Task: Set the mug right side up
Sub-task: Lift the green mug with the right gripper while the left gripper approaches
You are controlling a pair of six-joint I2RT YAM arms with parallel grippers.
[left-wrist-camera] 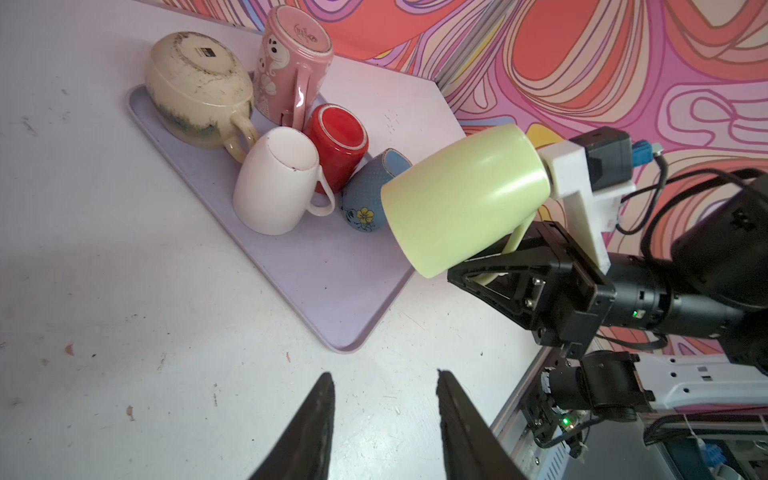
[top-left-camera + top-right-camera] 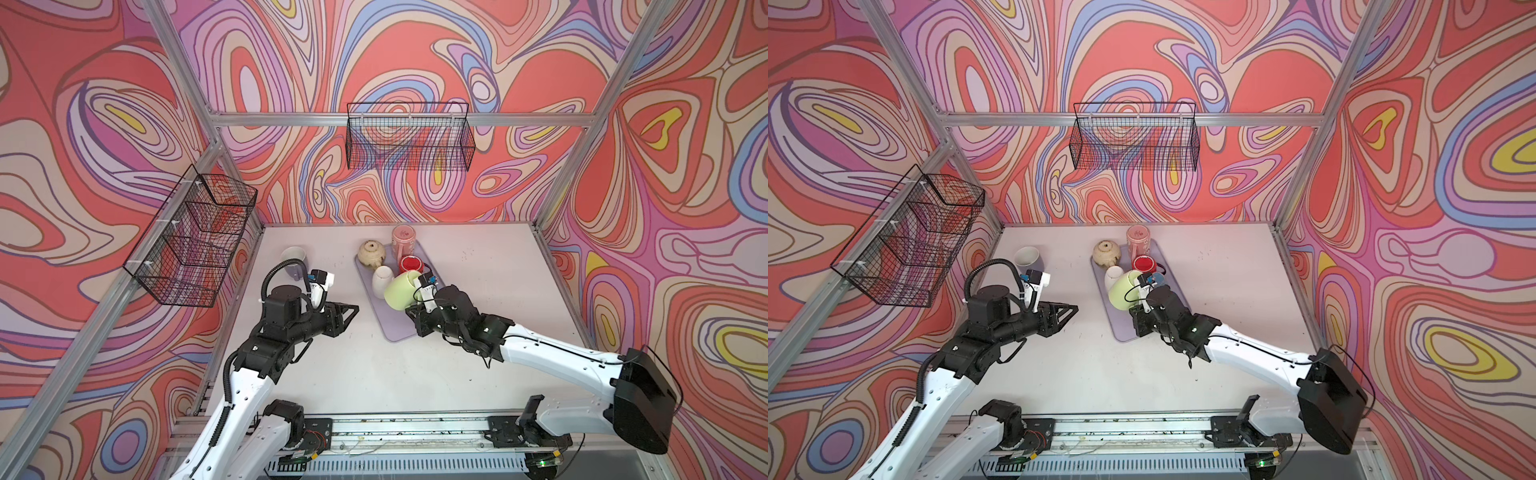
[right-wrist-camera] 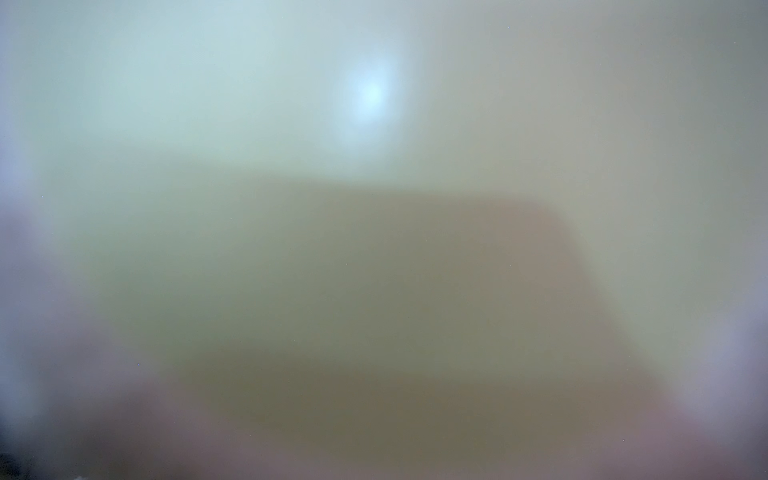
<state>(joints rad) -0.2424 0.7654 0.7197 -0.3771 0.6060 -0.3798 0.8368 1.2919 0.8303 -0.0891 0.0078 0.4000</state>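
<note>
Scuffed white table [image 2: 374, 365], swirl-patterned walls [image 2: 415, 50], wire baskets [image 2: 409, 137]; right gripper [image 1: 473, 276] clamped on mug [image 1: 461, 195], left gripper [image 1: 384, 378] parted, empty.

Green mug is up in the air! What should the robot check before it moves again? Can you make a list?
1. Grip: right tool shut on the handle of the green mug: ok.
2. Lift: green mug off the tray: ok.
3. Right side up: not ok, it is tipped sideways.
4. Gap to the blue mug: cannot tell.
5. Helper: left tool open, empty, apart from everything: ok.
6. Landing: bare tray spot nearby: ok.
</note>
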